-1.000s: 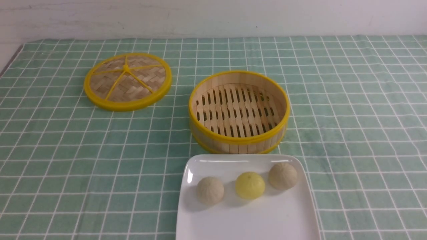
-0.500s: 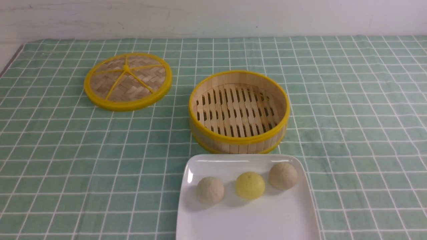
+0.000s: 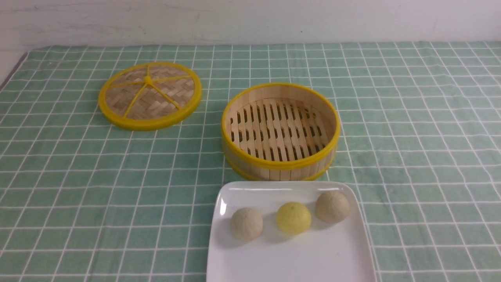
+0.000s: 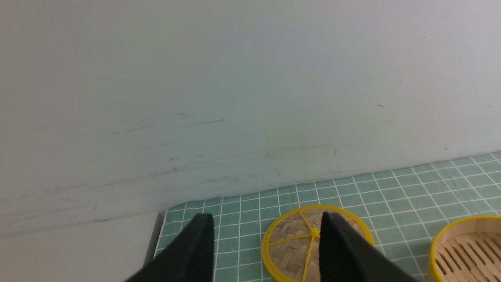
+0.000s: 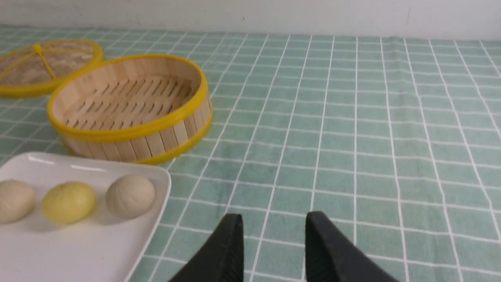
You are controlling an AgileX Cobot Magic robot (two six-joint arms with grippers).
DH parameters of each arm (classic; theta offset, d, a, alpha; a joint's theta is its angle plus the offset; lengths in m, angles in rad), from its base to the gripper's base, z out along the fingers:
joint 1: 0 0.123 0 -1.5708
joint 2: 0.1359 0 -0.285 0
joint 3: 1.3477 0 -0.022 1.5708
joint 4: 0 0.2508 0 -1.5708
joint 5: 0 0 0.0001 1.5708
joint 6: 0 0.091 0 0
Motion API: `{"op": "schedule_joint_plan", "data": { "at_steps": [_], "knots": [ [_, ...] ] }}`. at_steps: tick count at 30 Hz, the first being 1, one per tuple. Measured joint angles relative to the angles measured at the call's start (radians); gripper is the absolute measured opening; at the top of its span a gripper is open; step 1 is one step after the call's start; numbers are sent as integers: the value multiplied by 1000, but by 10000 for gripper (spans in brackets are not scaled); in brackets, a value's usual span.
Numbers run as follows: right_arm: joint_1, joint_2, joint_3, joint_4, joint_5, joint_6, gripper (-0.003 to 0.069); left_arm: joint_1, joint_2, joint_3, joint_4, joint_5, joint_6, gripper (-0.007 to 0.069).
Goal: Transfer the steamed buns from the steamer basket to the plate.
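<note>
Closest to the robot, both end effectors hang above the bench and neither holds anything. The right end effector (image 5: 274,216) has its two black fingers parted with only checked cloth showing between them, off to the right of the plate. The left end effector (image 4: 268,219) stands wide open and looks toward the far left of the bench. Next comes the white square plate (image 3: 289,258), its near edge cut off by the front view. It lies on the green cloth (image 3: 78,188) with white grid lines that covers the bench. The steamed buns (image 3: 293,217) sit on the far half of the plate in a loose row, each apart from its neighbour: the left pale bun (image 3: 246,223), the yellow bun (image 3: 293,217) in the middle, and the right pale bun (image 3: 332,206) slightly farther back, near the plate's far right corner. Just beyond the plate's far edge stands the steamer basket (image 3: 280,164), upright, its slatted floor open to view; whether its wall touches the plate cannot be told. Farther back and to the left, well apart from the basket, the woven yellow-rimmed lid (image 3: 150,95) lies flat on the cloth. The pale wall (image 3: 250,19) closes the scene behind the bench.
</note>
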Motion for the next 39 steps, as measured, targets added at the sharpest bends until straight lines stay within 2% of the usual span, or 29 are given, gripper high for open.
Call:
{"op": "schedule_joint_plan", "data": {
  "at_steps": [15,30,34,39],
  "knots": [
    [0,0,23,8,9,-5,243,0,0,0,-14,-1,0,386],
    [0,0,23,8,12,-5,243,0,0,0,-37,-72,0,386],
    [0,0,23,8,12,-5,243,0,0,0,-93,-94,-4,386],
    [0,0,23,9,12,-5,243,0,1,0,-212,-97,-70,386]
  ]
}}
